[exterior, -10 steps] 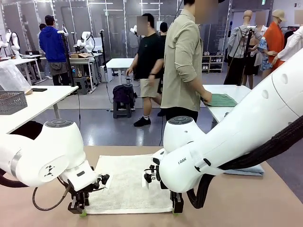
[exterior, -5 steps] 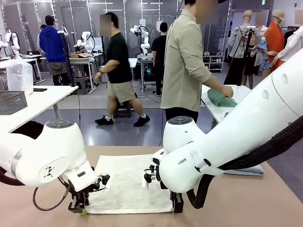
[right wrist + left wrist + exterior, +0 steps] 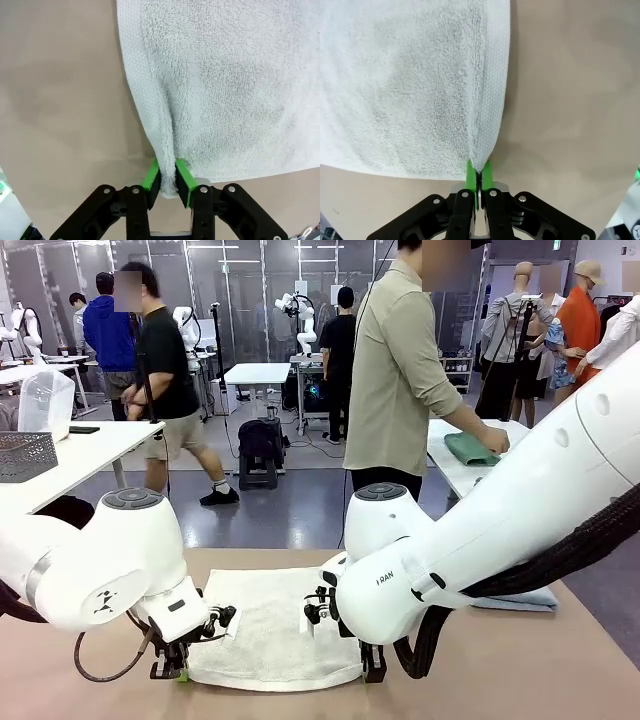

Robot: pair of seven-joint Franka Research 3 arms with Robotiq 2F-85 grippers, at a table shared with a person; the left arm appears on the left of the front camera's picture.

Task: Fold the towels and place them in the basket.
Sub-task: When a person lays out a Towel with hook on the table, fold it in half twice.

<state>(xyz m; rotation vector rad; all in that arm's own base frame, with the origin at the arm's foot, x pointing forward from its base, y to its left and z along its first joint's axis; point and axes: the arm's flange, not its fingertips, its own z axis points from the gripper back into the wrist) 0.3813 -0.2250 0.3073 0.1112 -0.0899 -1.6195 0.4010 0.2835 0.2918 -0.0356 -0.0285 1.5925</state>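
A cream-white towel (image 3: 270, 625) lies spread flat on the brown table between my arms. My left gripper (image 3: 178, 672) is shut on its near left corner, and the left wrist view shows the towel (image 3: 410, 85) bunched between the green pads of that gripper (image 3: 479, 177). My right gripper (image 3: 372, 672) is shut on the near right corner, where the towel (image 3: 235, 85) hem is pinched in the gripper (image 3: 167, 182). A blue-grey towel (image 3: 520, 600) lies folded behind my right arm. A person presses a green towel (image 3: 470, 448) on a far table. The dark mesh basket (image 3: 25, 455) stands on a white table at the left.
My right arm's bulky white link (image 3: 480, 540) crosses the table's right half. A person (image 3: 395, 370) stands just beyond the far edge, turned toward another table. Bare tabletop (image 3: 560, 660) lies to the right and at the near left.
Both grippers have closed onto the towel's near corners, and that edge now puckers between the pads. The left gripper has shifted slightly to the right. The person has folded the green towel.
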